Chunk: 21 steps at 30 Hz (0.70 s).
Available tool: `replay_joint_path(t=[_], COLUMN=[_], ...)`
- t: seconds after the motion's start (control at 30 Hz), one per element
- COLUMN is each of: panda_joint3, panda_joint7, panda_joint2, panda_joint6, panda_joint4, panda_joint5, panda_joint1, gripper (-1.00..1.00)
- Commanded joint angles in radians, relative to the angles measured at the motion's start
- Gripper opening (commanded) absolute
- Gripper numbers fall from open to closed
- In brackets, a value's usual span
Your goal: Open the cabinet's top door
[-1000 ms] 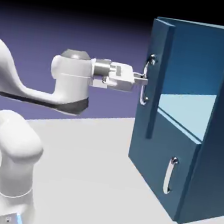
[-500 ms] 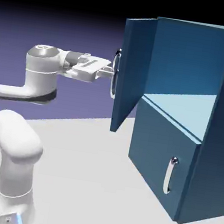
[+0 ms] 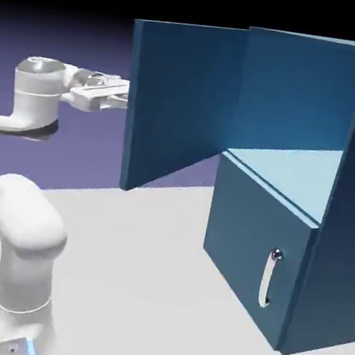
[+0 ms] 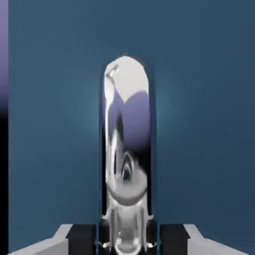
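We are in the pulling stage of the job: our claw [image 3: 122, 97] is closed tight on the silver handle [image 4: 126, 149] of the top door [image 3: 180, 101], and the hand view shows that bright bar standing straight ahead of us, running up from between the two grey fingertips [image 4: 67, 239] with the teal panel filling everything behind and to either side of it. In the exterior view the handle itself is hidden on the door's far face, so the claw's tips vanish just behind the panel's free edge. The door stands swung well out from the cabinet [image 3: 307, 192], roughly square to its front by our reading, and the pale blue shelf [image 3: 286, 169] inside is laid bare beyond the door, well away from the claw. The shorter lower door [image 3: 253, 256] with its small handle [image 3: 268, 278] sits shut, far below and beyond us, and plays no part. We judge the task nearly done. What comes next, as we see it, is either a little more travel along the door's arc, keeping the wrist turning with the panel so the bar does not twist in the grip, or simply letting go and backing straight off the handle without nudging the door back toward closed.
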Motion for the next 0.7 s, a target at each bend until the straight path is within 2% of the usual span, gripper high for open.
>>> replay_joint_path(t=[0.0,0.33,0.67], panda_joint3=[0.036,0.347,0.568], panda_joint7=[0.003,0.005,-0.056], panda_joint2=[0.018,0.126,0.105], panda_joint6=[-0.034,-0.34,-0.584], panda_joint4=[0.035,0.397,0.759], panda_joint5=[0.025,0.196,0.288], panda_joint1=[-0.027,-0.36,-0.718], gripper=[-1.0,-1.0,-1.0])
